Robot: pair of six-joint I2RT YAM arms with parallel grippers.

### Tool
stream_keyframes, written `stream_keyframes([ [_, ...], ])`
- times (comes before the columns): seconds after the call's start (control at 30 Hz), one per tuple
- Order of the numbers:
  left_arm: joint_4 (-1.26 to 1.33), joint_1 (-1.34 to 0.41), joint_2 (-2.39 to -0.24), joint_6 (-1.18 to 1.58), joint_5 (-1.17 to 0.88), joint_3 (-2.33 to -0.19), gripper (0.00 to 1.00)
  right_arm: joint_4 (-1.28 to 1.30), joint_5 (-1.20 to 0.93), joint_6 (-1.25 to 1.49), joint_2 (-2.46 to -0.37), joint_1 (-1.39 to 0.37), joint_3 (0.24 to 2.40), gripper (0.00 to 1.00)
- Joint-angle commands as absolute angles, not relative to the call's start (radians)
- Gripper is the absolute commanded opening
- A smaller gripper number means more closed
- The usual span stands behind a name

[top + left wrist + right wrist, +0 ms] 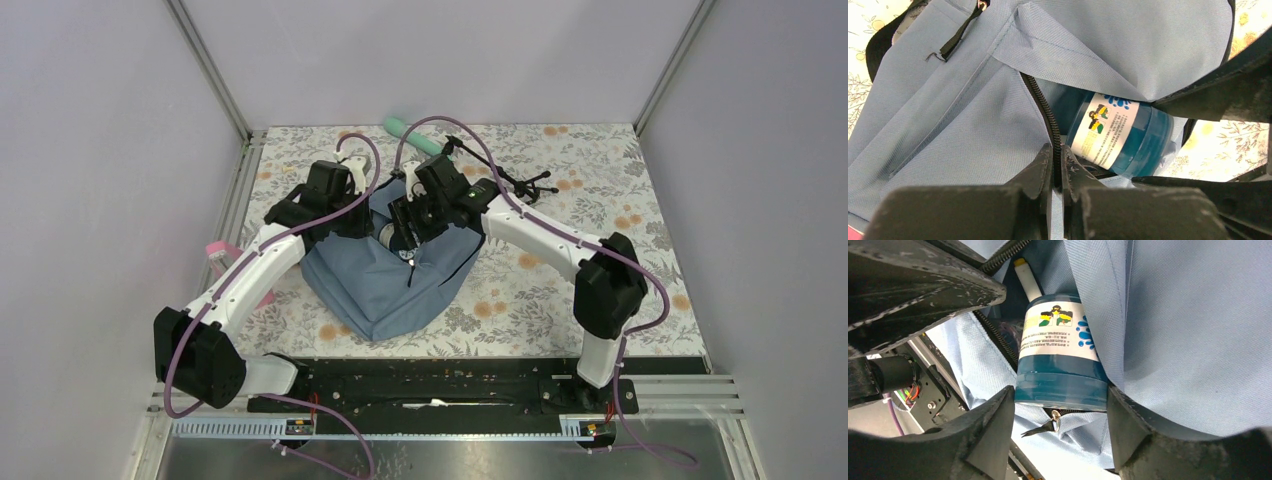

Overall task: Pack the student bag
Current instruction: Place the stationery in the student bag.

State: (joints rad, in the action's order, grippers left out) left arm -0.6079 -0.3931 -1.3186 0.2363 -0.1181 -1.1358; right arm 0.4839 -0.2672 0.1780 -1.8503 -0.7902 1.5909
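The student bag (400, 285) lies in the middle of the table, slate-blue, its zipped mouth held apart. My left gripper (1057, 150) is shut on the bag's zipper edge (1045, 112) and holds that lip up. A blue bottle (1058, 370) with a white label sits partway in the opening, base outward. My right gripper (1059, 392) is closing on the bottle's base, with a finger against each side. In the left wrist view the bottle (1118, 135) lies under a fold of the bag (973, 125). A white marker (1025, 277) with a yellow cap lies deeper inside.
A teal cylinder (405, 130) lies at the back of the table. A black stand-like object (520, 183) sits to the back right, and a pink item (222, 250) at the left edge. A zipper pull (1050, 425) hangs below the bottle.
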Motion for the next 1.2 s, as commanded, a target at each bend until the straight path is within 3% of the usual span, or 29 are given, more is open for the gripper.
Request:
stream_keyframes([
  [0.0,-0.566,-0.388,-1.293,0.239,-0.167,-1.145,0.0,0.386,-0.25,0.184,-1.765,-0.784,1.568,0.57],
  [0.2,-0.567,-0.385,-1.293,0.238,-0.173,-1.145,0.0,0.363,-0.313,0.214,-1.798,-0.784,1.556,0.4],
  [0.7,-0.515,-0.385,-1.265,0.216,-0.306,-1.124,0.0,0.01,-0.366,0.381,-1.847,-0.785,1.437,0.33],
  [0.9,-0.514,-0.385,-1.267,0.215,-0.281,-1.123,0.0,-0.061,-0.483,0.413,-1.88,-0.805,1.434,0.28],
  [1.0,-0.524,-0.382,-1.269,0.219,-0.253,-1.125,0.0,-0.053,-0.526,0.402,-1.848,-0.813,1.377,0.33],
  [1.17,-0.529,-0.373,-1.274,0.225,-0.252,-1.13,0.0,-0.021,-0.488,0.359,-1.75,-0.808,1.305,0.63],
])
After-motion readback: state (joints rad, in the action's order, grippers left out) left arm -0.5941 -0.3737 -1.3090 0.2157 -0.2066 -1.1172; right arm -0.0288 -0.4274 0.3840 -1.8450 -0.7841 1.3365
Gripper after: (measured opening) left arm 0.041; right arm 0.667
